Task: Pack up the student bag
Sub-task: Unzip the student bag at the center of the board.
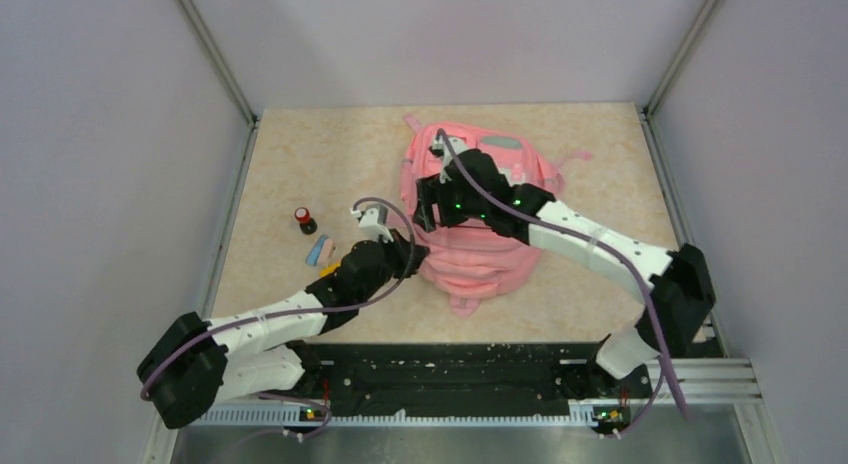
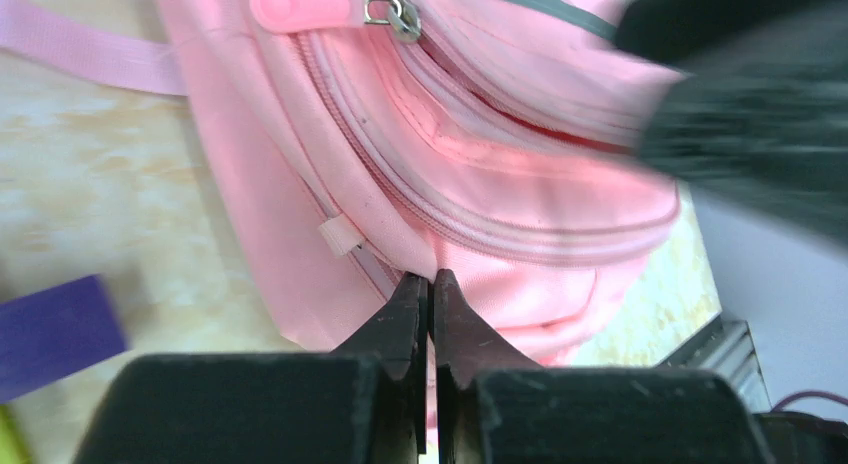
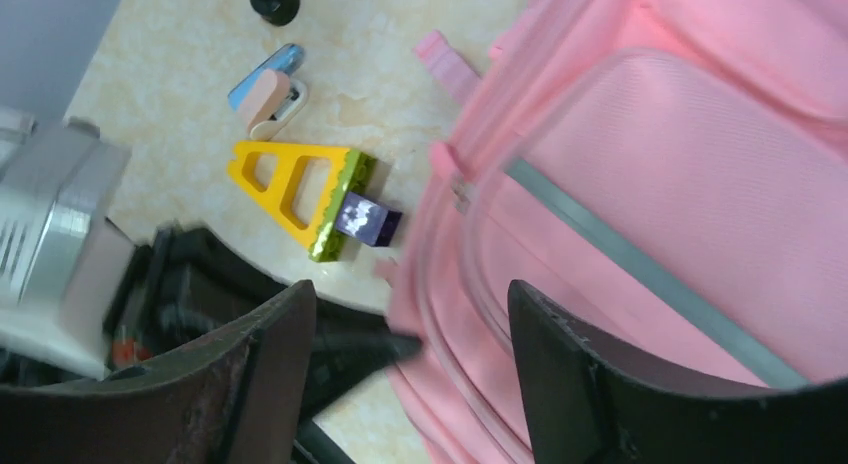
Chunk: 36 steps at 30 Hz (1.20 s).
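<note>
the student bag [image 1: 470, 259] is lying flat about the middle of the bench [image 1: 330, 154], reaching toward the far edge, with both arms working over it. packing is looking barely begun: a small red and black bottle [image 1: 305, 220], a blue and peach item [image 1: 320, 249], a yellow triangular piece [image 3: 295, 184] and a purple block [image 3: 368, 221] are all lying out on the bench between the bag and the left edge, none of them inside. whether anything is already sitting in the bag is not showing.

the left jaws are pressing together, tips touching the bag's side seam just below a zipped pocket; whether a fold of fabric is being pinched i cannot tell. the zip pull [image 2: 395, 12] is sitting near the bag's left end, and a thin dark line along the teeth is suggesting that the compartment is parting a little, though this is unclear. the right jaws are standing wide apart over the front of the bag, holding nothing.

what is remaining, by my reckoning: getting a compartment properly open, carrying each loose item in, then zipping up.
</note>
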{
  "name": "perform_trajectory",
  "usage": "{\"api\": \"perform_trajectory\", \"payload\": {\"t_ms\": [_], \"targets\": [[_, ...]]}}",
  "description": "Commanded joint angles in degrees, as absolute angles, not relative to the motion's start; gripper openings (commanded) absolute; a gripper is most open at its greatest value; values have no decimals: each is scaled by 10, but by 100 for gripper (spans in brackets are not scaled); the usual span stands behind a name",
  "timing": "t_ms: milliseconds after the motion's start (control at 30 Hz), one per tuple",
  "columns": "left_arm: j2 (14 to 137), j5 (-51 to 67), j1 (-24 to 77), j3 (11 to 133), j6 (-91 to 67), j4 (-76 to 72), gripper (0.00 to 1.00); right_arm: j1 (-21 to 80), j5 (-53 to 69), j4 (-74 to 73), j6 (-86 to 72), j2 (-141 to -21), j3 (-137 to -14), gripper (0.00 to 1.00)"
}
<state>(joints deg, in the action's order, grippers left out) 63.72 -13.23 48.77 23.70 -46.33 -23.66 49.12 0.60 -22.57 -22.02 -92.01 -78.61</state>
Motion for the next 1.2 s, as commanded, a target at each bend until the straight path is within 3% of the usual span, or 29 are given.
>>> {"api": "perform_trajectory", "payload": {"t_ms": [0, 300, 767, 1167], "targets": [[567, -68, 411, 249, -440, -190, 0, 457, -78, -202, -183, -792, -723, 72], [582, 80, 264, 323, -365, -75, 0, 458, -41, -99, 37, -657, -550, 81], [649, 153, 201, 368, -353, -77, 0, 458, -31, -76, 121, -763, -576, 81], [657, 145, 187, 382, -336, -61, 0, 457, -119, -39, 105, -756, -584, 68]]}}
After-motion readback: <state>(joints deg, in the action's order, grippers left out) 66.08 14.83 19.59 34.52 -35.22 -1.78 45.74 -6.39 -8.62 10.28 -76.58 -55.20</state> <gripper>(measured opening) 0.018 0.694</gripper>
